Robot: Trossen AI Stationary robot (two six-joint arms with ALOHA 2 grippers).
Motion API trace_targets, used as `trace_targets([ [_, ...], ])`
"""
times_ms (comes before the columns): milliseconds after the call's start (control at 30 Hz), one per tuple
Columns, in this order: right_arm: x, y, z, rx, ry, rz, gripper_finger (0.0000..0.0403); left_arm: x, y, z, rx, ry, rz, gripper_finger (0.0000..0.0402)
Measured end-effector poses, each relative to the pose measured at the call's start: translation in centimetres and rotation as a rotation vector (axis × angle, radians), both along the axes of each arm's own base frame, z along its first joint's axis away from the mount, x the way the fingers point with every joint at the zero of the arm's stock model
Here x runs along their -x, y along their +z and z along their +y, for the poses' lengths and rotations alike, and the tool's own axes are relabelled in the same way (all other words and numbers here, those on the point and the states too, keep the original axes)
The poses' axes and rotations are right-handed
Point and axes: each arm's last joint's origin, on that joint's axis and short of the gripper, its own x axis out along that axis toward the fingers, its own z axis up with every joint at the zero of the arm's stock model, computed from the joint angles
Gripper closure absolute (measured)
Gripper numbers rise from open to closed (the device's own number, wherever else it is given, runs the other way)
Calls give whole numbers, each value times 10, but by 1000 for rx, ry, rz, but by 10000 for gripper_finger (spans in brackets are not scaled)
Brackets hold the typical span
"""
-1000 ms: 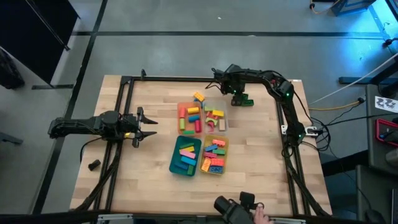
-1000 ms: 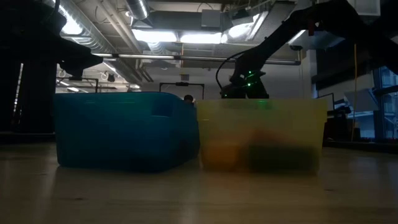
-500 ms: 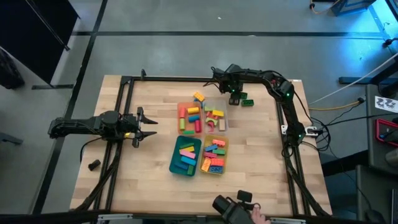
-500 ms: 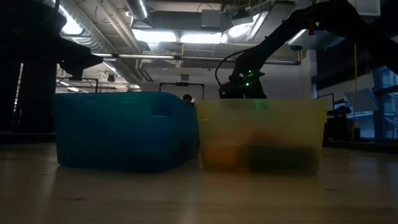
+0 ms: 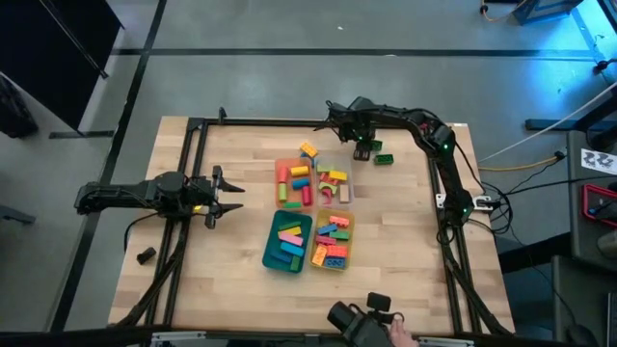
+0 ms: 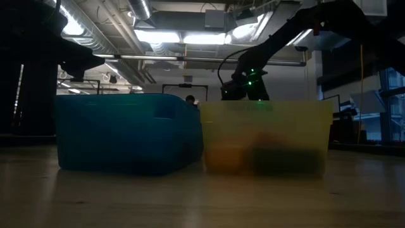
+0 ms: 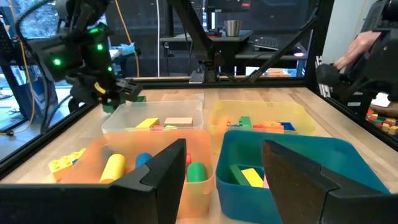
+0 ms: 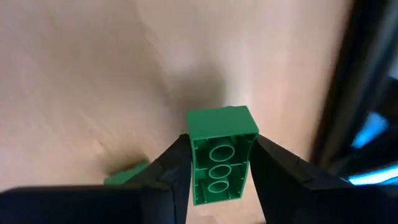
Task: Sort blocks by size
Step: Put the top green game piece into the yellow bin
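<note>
The right gripper [image 5: 363, 146] has closed on a green block [image 8: 219, 163].

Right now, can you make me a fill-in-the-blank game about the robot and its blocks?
1. The right gripper is holding a ____ block.
2. The blue-green tray sits beside the ____ tray.
3. The left gripper holds ____.

Missing words: green; yellow; nothing

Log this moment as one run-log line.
right gripper: shut on green plastic brick | left gripper: open, waiting | second green brick: on table
</note>
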Motion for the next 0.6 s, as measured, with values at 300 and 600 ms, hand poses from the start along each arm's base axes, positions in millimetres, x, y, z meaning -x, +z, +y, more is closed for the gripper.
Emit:
trace_targets([
  [300,-15,48,-3,48,18,-30,261,0,0,0,0,0,0,208],
  [600,-42,104,40,-42,-4,-139,260,0,0,0,0,0,0,208],
])
